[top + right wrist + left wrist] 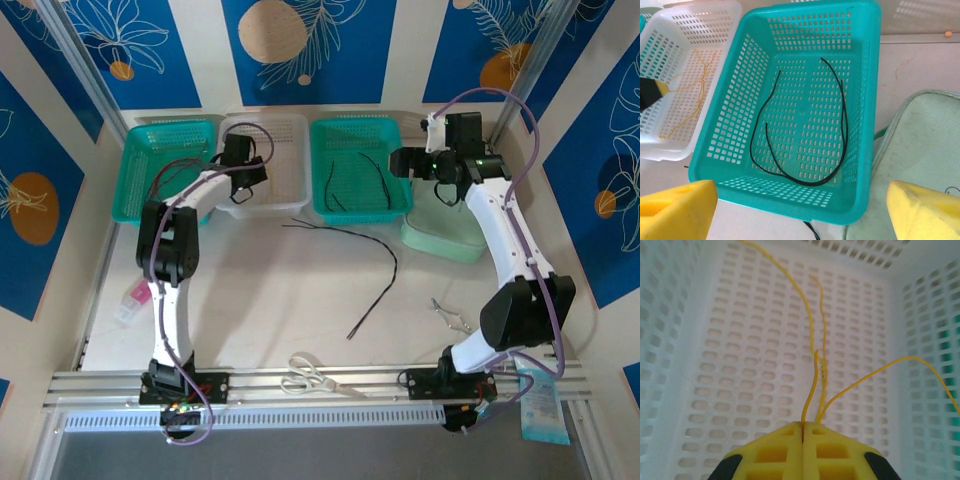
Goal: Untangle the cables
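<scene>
**Yellow cables pinched over the white basket, one dark cable loose on the surface**

The left tool is clamped tight on the yellow cables, whose free ends fan out inside the white basket. The right tool stands wide and holds nothing above the teal basket, where the black cables lie in loose loops. A dark cable curves across the surface, well apart from both. The likely trouble is that a rise without letting go would drag the yellow strands back out, and springy ends may catch in the basket's holes. The dark cable lies thin and flat, so a wide pinch may slip off it. No writing can be read, and the print on the packet at the near edge is too small.
</scene>
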Available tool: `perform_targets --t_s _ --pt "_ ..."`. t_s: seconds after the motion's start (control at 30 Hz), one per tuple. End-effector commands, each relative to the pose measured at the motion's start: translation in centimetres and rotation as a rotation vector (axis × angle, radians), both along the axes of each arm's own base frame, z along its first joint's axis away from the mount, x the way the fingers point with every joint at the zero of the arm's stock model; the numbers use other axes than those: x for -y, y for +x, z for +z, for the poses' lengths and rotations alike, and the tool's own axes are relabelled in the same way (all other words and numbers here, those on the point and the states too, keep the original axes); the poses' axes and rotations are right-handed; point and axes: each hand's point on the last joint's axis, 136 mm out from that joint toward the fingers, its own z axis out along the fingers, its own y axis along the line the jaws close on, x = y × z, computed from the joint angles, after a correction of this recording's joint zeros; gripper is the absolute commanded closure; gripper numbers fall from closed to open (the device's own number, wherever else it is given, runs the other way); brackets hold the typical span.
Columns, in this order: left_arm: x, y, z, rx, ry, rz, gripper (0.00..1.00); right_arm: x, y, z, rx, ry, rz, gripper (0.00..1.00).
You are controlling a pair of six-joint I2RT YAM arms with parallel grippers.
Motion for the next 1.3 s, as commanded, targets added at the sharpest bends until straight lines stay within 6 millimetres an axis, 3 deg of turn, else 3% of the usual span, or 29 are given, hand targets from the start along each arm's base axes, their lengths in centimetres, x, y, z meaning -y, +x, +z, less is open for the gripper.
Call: perform_targets --t_s 0.0,0.13,0.23,0.27,0.3,0.37,0.47,0.5,0.6,0.73,0.93,1.13,1.27 --pt "0.7 0.1 -0.4 -0.068 0.02 -0.041 1.0 0.3 -1.2 1.2 0.02 0.012 -0.005 0.12" --pt "1.1 0.6 -2.0 -0.128 0.023 -0.063 1.0 0.7 -1.5 1.2 0.016 0.006 -0.014 0.13" --pt "1.4 1.0 -1.3 -0.119 0.005 -0.072 1.0 0.8 -1.7 1.4 0.017 0.0 -0.017 0.12" --pt "1.3 1.1 -1.0 -0.114 0.009 -0.065 0.93 0.8 -1.9 1.4 0.016 -0.001 -0.016 0.12" --pt "1.1 1.1 -0.7 -0.108 0.016 -0.06 0.76 0.8 -2.0 1.3 0.01 -0.001 -0.016 0.12" --pt "1.0 1.2 0.3 -0.095 0.016 -0.059 0.32 0.9 -2.4 1.3 -0.005 0.002 -0.02 0.12" --pt "1.8 1.3 3.6 -0.035 0.023 -0.126 0.03 1.0 -3.2 1.4 -0.031 0.021 -0.045 0.12" --pt "2.2 1.1 5.0 -0.005 0.038 -0.153 0.01 1.0 -3.7 1.3 -0.046 0.031 -0.056 0.12" --pt "3.2 0.6 9.0 0.082 0.077 -0.208 0.01 0.6 -5.3 0.4 -0.133 0.08 -0.106 0.12" --pt "3.0 -1.5 12.8 0.117 0.149 -0.202 0.01 -1.1 -8.5 -2.7 -0.277 0.11 -0.122 0.12" --pt "4.4 -7.4 17.1 0.202 0.267 -0.3 0.01 -3.0 -14.0 -8.3 -0.407 0.139 -0.124 0.14" --pt "5.4 -14.5 16.9 0.215 0.209 -0.355 0.01 -4.2 -18.9 -13.1 -0.541 0.101 -0.136 0.17" --pt "8.0 -20.7 13.2 0.14 0.209 -0.468 0.01 -5.1 -21.7 -15.8 -0.645 0.029 -0.173 0.2"
